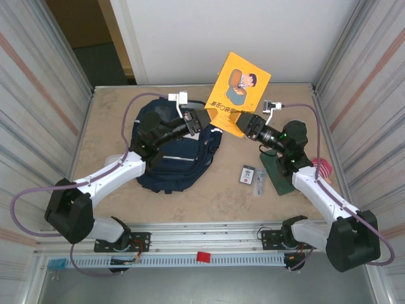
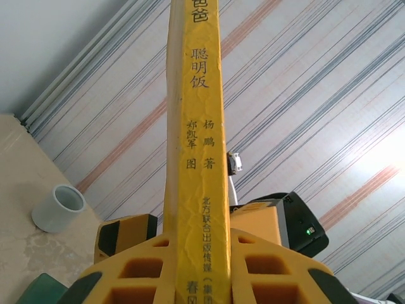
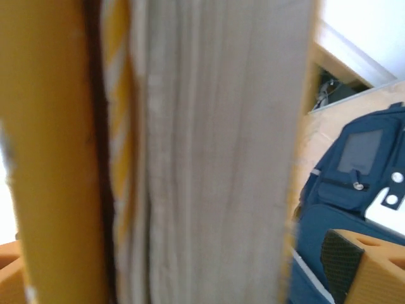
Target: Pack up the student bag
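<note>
- Yellow book [image 2: 193, 126] stands right at my left wrist camera, spine upright;
- beige table [image 1: 107, 126] lies below; striped panels [image 1: 38, 95] on both sides, white wall [image 1: 221, 31] behind;
- my left gripper [image 2: 197, 244] is clenched on the book's spine;
- my right gripper [image 1: 243, 123] gapes wide around its page edge, one pad [image 3: 342, 253] clear of the paper;
- student bag [image 1: 171, 158] lies on the table beneath my left arm

The beige table [image 1: 107, 126] holds the student bag [image 1: 171, 168] beneath the left pincer [image 1: 204, 119], with a small packet [image 1: 247, 174] and a green book [image 1: 273, 171] on the near side of the right pincer [image 1: 243, 124].
</note>
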{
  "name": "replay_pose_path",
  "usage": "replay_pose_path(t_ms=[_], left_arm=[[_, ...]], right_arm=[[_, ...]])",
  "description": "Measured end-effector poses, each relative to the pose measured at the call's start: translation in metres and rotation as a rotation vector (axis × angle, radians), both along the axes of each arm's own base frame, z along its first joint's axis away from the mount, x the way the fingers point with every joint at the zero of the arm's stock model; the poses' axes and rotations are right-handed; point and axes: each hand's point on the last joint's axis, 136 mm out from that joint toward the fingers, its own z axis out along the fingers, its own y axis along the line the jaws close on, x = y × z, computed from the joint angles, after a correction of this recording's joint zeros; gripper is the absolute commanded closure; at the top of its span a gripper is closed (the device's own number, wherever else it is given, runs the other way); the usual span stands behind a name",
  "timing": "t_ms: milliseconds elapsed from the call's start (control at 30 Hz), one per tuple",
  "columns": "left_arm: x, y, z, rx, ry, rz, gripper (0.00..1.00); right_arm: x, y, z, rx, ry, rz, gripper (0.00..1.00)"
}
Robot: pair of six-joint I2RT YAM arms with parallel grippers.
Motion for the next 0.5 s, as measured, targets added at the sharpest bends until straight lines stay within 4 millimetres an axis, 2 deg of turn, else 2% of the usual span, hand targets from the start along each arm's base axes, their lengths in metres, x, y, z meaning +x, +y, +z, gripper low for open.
replay_pose_path(t_ms=[100, 300, 400, 433, 500], left_arm=[[0.002, 0.000, -0.004, 0.013, 0.005, 0.009, 1.00], [0.007, 0.001, -0.010, 0.039, 0.004, 0.042, 1.00], [0.010, 0.003, -0.013, 0.048, 0.006, 0.062, 1.00], [0.010, 0.003, -0.011, 0.049, -0.002, 0.068, 0.97], [0.009, 0.006, -0.008, 0.051, -0.021, 0.078, 0.86]], right_arm=[[-0.006, 0.002, 0.008, 0.006, -0.035, 0.027, 0.33], [-0.009, 0.002, 0.017, 0.001, -0.078, 0.032, 0.54], [-0.009, 0.002, 0.027, 0.006, -0.106, 0.038, 0.76], [-0.008, 0.002, 0.028, 0.006, -0.108, 0.032, 0.85], [-0.005, 0.000, 0.026, 0.005, -0.098, 0.026, 0.94]])
